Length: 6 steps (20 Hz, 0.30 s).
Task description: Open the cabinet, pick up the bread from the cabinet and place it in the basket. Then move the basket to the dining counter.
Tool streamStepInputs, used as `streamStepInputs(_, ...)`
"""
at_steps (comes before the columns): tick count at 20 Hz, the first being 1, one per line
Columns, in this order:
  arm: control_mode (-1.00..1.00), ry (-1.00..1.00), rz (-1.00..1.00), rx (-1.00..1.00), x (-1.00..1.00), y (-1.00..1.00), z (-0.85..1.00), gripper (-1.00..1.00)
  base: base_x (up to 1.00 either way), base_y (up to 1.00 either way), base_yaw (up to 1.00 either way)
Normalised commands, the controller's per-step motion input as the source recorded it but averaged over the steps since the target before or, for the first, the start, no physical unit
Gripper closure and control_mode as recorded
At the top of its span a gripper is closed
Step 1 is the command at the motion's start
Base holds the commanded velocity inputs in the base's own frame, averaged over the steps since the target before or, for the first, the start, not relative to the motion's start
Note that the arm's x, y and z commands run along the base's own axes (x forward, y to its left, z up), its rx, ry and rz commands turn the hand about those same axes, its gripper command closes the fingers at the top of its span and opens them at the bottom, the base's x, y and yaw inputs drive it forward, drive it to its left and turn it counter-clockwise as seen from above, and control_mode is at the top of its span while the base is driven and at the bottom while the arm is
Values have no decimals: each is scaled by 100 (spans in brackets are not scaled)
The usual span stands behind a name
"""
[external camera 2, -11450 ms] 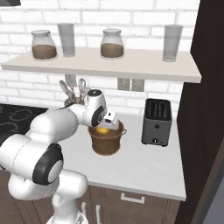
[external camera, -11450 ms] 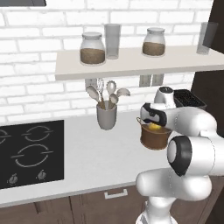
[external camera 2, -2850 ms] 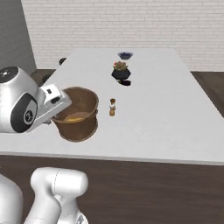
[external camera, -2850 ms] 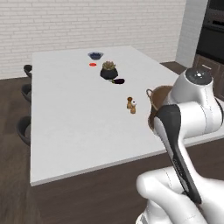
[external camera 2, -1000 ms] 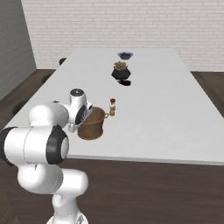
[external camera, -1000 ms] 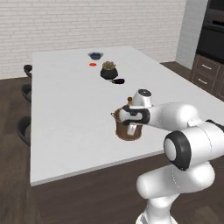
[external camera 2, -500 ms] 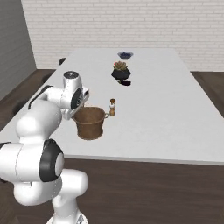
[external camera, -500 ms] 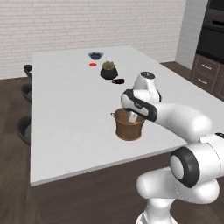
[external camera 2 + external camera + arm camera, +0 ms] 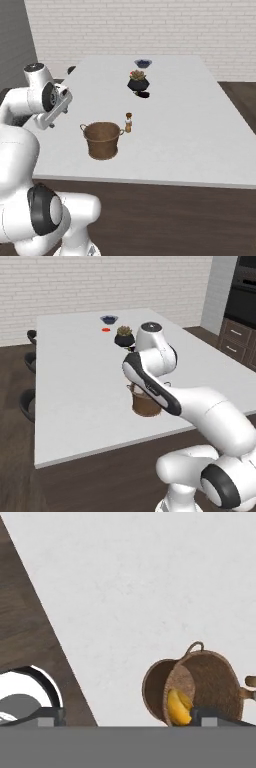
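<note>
The basket (image 9: 102, 140) stands upright on the white surface (image 9: 190, 130) of the dining counter, in the lower middle of the right base frame, and nothing holds it. The gripper (image 9: 52, 114) is up and to the left of it in that frame, clear of the rim, and its fingers (image 9: 50, 716) are spread wide with nothing between them. In the hand view the bread (image 9: 178, 707) lies inside the basket as a golden-orange piece against the woven wall, so the basket has its load and it is on the counter; the task looks nearly finished. The main risk now is the arm itself: its white links pass close over the basket in the left base frame, and a careless retreat could catch a side handle and tip it, which would let the bread roll out. A small brown bottle (image 9: 128, 122) stands just beside the basket and could be knocked too. Further up the surface are a dark pot with a plant (image 9: 137, 81) and a small blue bowl (image 9: 143, 63); what the bowl holds I cannot tell from here.
</note>
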Motion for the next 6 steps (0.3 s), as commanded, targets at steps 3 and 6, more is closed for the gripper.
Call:
streamStepInputs(3, -100, -9, 0, -9, -100, 64, 38, -100, 0, 0, 0)
streamStepInputs(6, -100, -15, 0, -5, -100, 19, 4, -100, 0, 0, 0)
